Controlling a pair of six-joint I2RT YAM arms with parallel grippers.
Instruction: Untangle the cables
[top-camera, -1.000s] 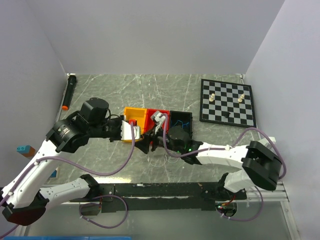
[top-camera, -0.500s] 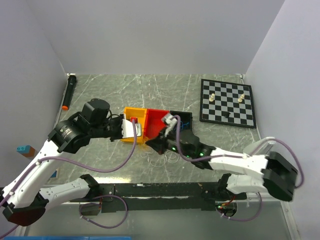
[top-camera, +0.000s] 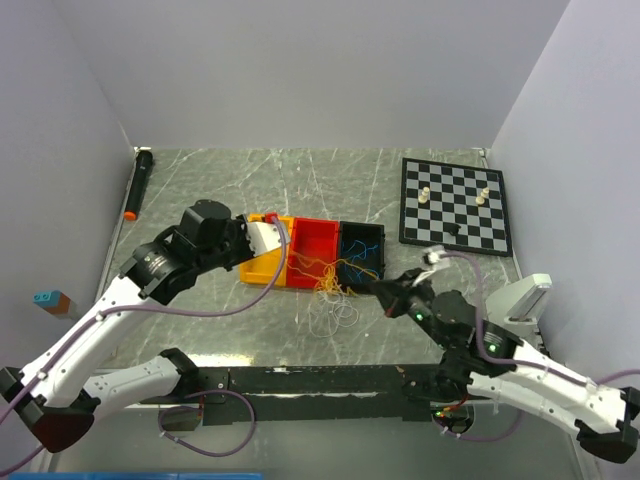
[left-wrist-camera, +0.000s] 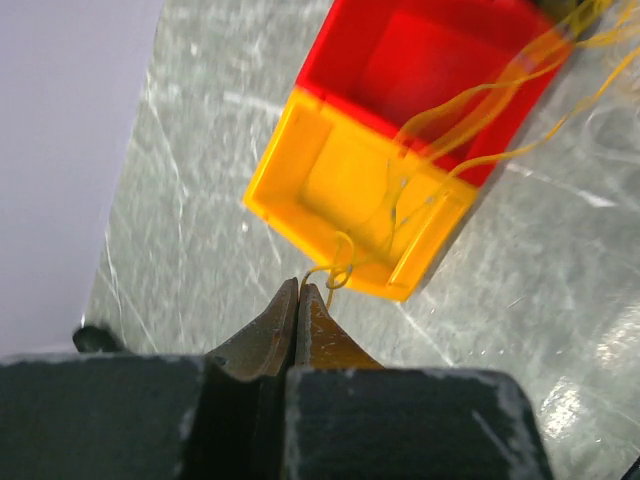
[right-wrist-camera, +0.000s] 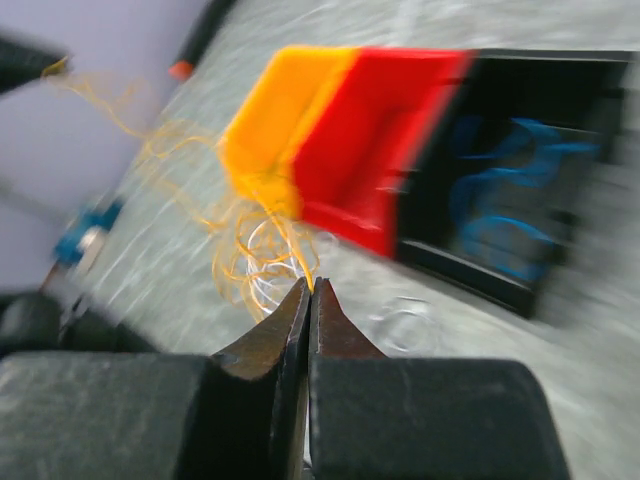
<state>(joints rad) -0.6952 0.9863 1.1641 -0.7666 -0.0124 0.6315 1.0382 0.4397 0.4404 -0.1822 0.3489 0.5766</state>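
Left gripper (left-wrist-camera: 300, 292): clenched, fingers pressed tip to tip, with a small kink of the yellow cable (left-wrist-camera: 341, 270) pinched at the very tips.
Left gripper, place: in the top view, above the 9 o'clock edge of the yellow bin (top-camera: 258, 268).
Right gripper (right-wrist-camera: 312, 286): clenched as well, jaws flat against each other, a yellow strand caught at the tips.
Right gripper, place: well above the table (top-camera: 250, 170), just off the 6 o'clock side of the black bin (top-camera: 361, 231).
Yellow cable, run: strands stretch from the left gripper across the red bin (top-camera: 312, 240) toward 4 o'clock. They gather in a loose tangle at the red bin's 6 o'clock rim and carry on to the right gripper.
Blue cable (top-camera: 363, 250): lying in loose curls inside the black bin.
White cable (top-camera: 335, 316): thin pale loops flat on the table, at 6 o'clock from the red bin, just under the yellow tangle; whether the two touch is too fine to tell.
Bins: one row, touching, yellow at 9 o'clock, red in the middle, black at 3 o'clock.
Chessboard (top-camera: 455, 205): at 2 o'clock on the table, a few pieces standing on it, well apart from the cables.
Marker (top-camera: 138, 185): black with an orange tip, at 10 o'clock beside the left wall.
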